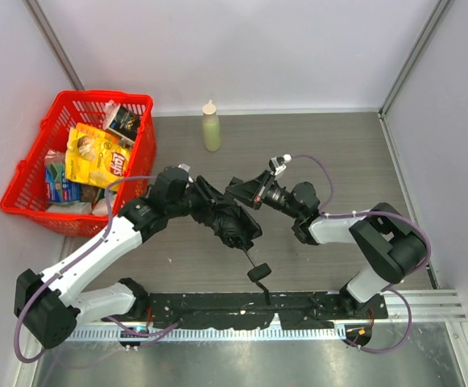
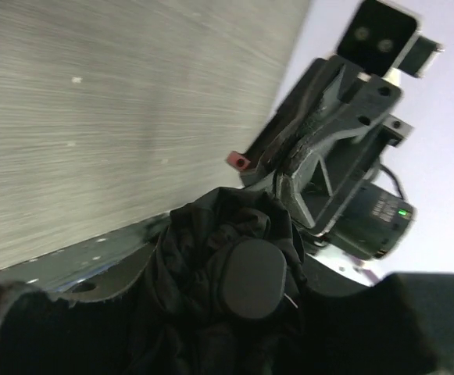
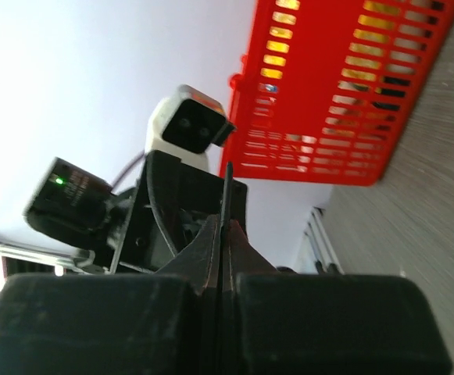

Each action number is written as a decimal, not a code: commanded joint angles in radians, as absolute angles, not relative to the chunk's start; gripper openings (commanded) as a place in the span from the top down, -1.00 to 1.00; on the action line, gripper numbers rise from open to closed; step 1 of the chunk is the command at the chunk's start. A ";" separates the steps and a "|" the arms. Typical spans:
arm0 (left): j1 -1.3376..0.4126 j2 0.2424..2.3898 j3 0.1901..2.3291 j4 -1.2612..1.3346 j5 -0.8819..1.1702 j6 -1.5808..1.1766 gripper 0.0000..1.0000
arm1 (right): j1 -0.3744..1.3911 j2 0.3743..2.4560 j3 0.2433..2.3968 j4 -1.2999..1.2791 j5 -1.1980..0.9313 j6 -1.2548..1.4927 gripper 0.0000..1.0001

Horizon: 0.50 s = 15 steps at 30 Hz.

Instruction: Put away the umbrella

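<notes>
Left fingers are part-closed around the bunched black fabric of the umbrella, which fills the gap between them in the left wrist view. Right fingers are pressed flat together, with a thin black sliver sticking up out of the seam. Can't tell what it is.

Poses, top view:
- The left arm runs from lower left up to frame centre, elbow bent. The left gripper points right and down onto the bundle.
- The right arm folds back from lower right. The right gripper points left and its tips meet the upper edge of the fabric. In the left wrist view the right gripper sits at the top of the bundle.

The umbrella is at centre frame, collapsed. Its shaft angles down to the handle, just above the arm bases.

On the table, a red basket of snacks is upper left and a bottle upper centre, both well apart from the grippers.
</notes>
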<state>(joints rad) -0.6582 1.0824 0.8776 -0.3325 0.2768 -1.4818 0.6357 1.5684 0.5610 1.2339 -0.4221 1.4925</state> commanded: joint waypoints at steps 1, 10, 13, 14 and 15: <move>-0.660 1.140 0.943 -0.691 0.203 -1.307 1.00 | 0.607 1.530 0.566 1.451 -0.381 1.366 0.99; -0.650 1.359 0.870 -0.706 0.051 -1.321 1.00 | 0.646 1.185 0.405 1.218 -0.140 0.927 0.99; -0.647 1.423 0.862 -0.716 -0.027 -1.351 1.00 | 0.675 1.123 0.388 1.152 -0.101 0.807 0.99; -0.646 1.449 0.861 -0.713 -0.029 -1.359 1.00 | 0.690 1.111 0.387 1.154 -0.094 0.760 0.99; -0.646 1.474 0.864 -0.710 -0.032 -1.362 1.00 | 0.699 1.108 0.382 1.155 -0.092 0.738 0.99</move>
<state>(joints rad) -0.6964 1.3602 0.9413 -0.4202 0.2394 -1.3666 0.6846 1.2411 0.3477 0.9028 -0.2085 0.9260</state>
